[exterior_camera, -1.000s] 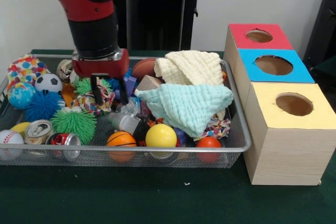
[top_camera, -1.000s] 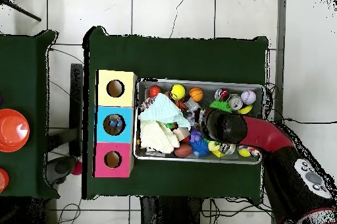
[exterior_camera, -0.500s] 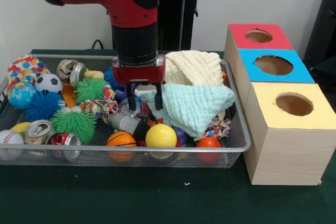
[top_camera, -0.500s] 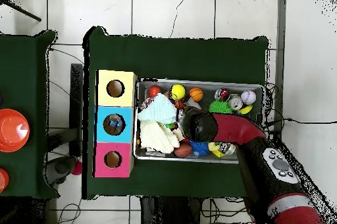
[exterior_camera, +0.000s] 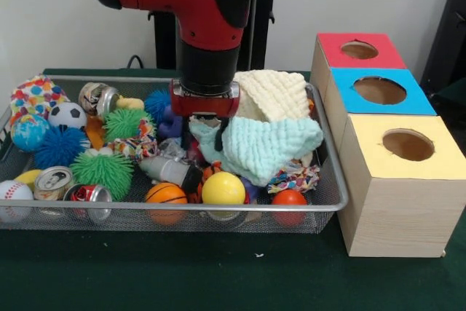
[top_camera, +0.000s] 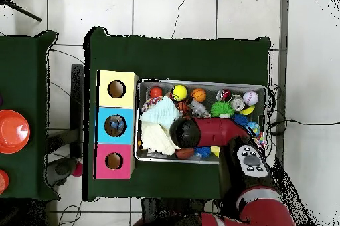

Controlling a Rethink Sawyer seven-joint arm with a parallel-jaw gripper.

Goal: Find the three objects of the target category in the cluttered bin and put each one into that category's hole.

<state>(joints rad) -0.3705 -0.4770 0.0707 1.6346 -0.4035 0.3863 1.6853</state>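
Gripper [exterior_camera: 207, 130], frame centre, down in the bin [exterior_camera: 331, 202], fingers open at the mint cloth [exterior_camera: 266, 147] edge, likely to uncover hidden items.

A dark green cloth-covered tabletop [exterior_camera: 218, 274] is filling the bottom of the front view, and a plain white wall [exterior_camera: 58, 27] is standing behind it. A thin black cable [exterior_camera: 135, 60] is looping up just above the tabletop's far edge, and a dark black upright object [exterior_camera: 448, 34] is showing at the right border.

From overhead, a white tiled floor [top_camera: 172, 10] with a thin crack is surrounding the tabletop. A second green-covered surface [top_camera: 26, 64] is sitting well apart on the left, carrying a round orange disc [top_camera: 12, 131]. A black floor cable [top_camera: 305, 123] is trailing off to the right.
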